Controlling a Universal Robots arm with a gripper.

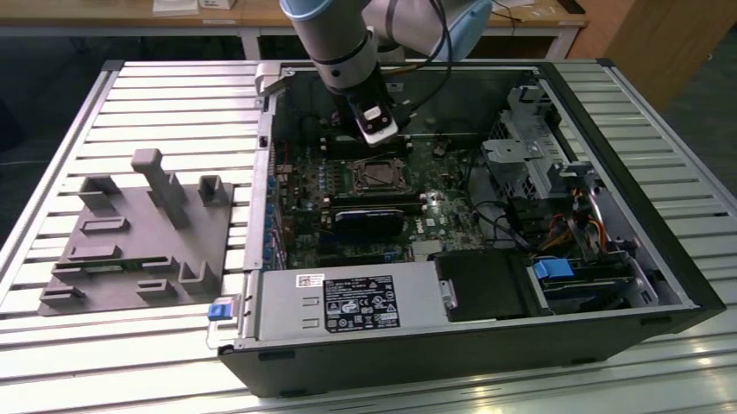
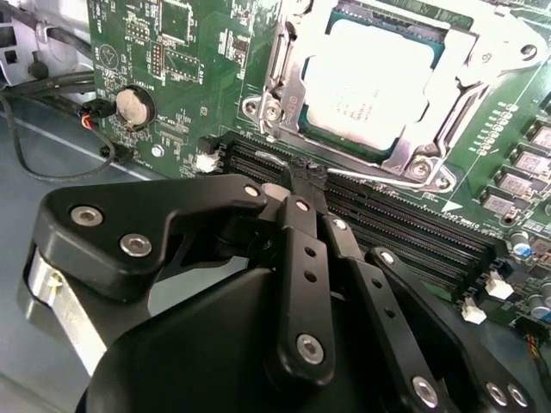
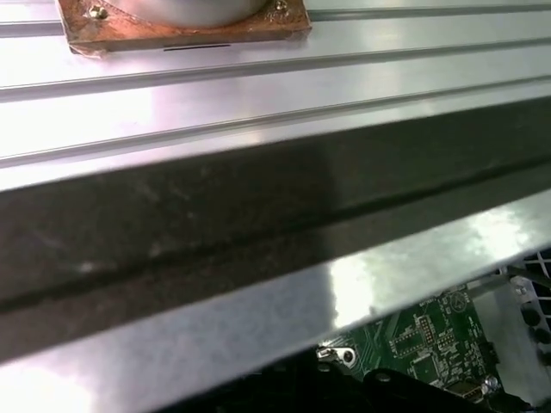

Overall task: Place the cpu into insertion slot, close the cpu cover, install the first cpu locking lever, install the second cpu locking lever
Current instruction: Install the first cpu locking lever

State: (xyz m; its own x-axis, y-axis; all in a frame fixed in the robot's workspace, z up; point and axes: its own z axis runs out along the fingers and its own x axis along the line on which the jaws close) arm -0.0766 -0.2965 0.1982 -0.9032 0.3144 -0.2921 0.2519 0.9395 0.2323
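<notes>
In the second wrist view the cpu (image 2: 374, 82) lies flat in the insertion slot (image 2: 422, 163), its dull metal top facing up. The cpu cover (image 2: 448, 129) is down around it as a silver frame, and a thin silver lever (image 2: 277, 60) runs along one side of the socket. My gripper (image 2: 306, 176) hovers just beside the socket over the black memory slots, its black fingers (image 2: 301, 258) pressed together with nothing between them. In the exterior view the gripper (image 1: 381, 134) hangs inside the open computer case, just behind the insertion slot (image 1: 374, 175).
Black memory slots (image 2: 387, 219) and a coin battery (image 2: 133, 105) sit near the socket. A long black block (image 1: 368, 222), power supply (image 1: 345, 304) and drive cage (image 1: 530, 159) crowd the case. A grey fixture plate (image 1: 138, 233) lies on the slatted table at the exterior view's left.
</notes>
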